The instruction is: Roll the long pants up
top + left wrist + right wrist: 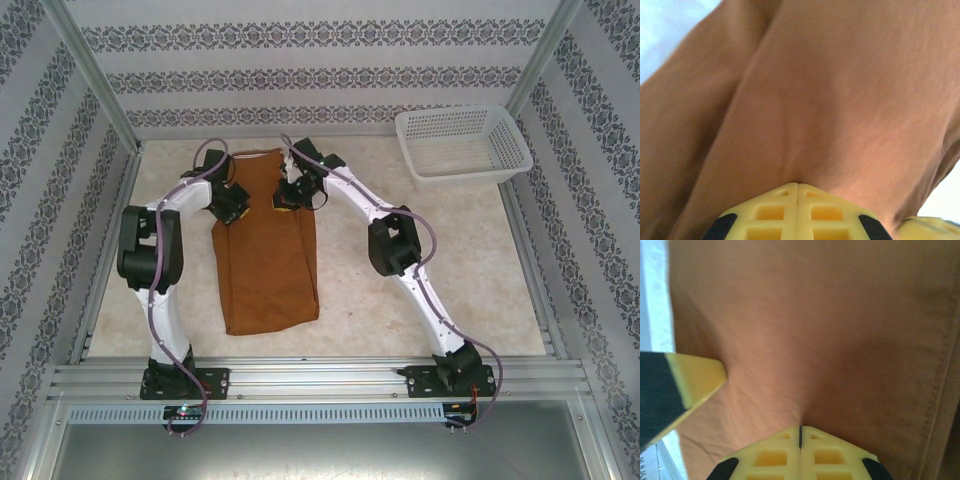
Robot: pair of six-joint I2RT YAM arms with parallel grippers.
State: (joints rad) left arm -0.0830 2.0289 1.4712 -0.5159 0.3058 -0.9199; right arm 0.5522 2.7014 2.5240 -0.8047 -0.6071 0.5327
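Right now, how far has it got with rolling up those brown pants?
Barely begun. Done: the long pants lie flat as one strip on the table. In hand: both arms' jaws are pinched shut on the cloth near the far end. To do: no roll has formed, so the whole length remains.

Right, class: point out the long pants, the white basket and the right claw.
long pants point(268, 270): top view, middle of the cloth.
white basket point(470, 180): top view, its near wall.
right claw point(800, 429): right wrist view, where the fingertips meet.

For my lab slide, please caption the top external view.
Both arms' jaws pinch the far end of the long pants on the table; white basket far right.
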